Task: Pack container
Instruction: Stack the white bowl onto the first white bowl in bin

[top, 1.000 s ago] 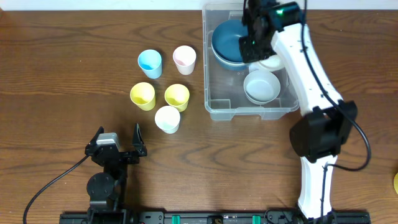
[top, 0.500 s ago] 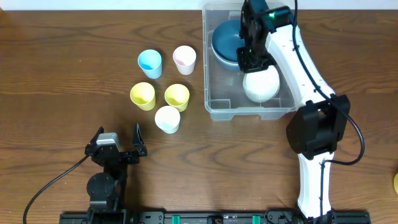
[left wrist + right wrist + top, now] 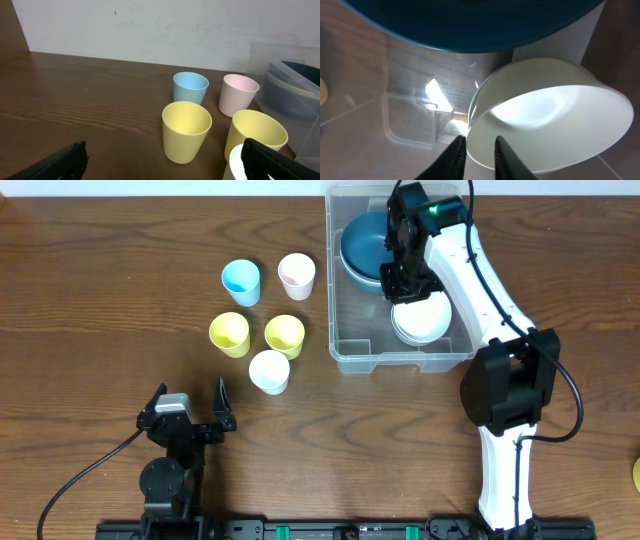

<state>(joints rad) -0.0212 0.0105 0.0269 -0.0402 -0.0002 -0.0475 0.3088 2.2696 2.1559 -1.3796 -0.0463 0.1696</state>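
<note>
The container (image 3: 345, 352), a clear plastic bin, stands at the back right of the table. It holds a blue bowl (image 3: 360, 245) at its far end and a white bowl (image 3: 425, 322) at its near end. My right gripper (image 3: 400, 285) is down inside the bin, partly open at the white bowl's rim. In the right wrist view the fingers (image 3: 476, 150) straddle the rim of the white bowl (image 3: 550, 120), with the blue bowl (image 3: 470, 20) above and the bin's base (image 3: 395, 100) to the left. My left gripper (image 3: 188, 405) is open and empty near the front edge.
Several small cups stand left of the bin: blue (image 3: 241, 280), pink (image 3: 297, 275), two yellow (image 3: 229, 333) (image 3: 285, 335) and white (image 3: 269, 371). The left wrist view shows the blue (image 3: 190, 87), pink (image 3: 240, 94) and yellow (image 3: 186, 131) cups ahead of the fingers.
My right gripper has carried a white bowl from beside the blue bowl down toward the bin's near end, onto the white bowl lying there. The left arm has not moved.
</note>
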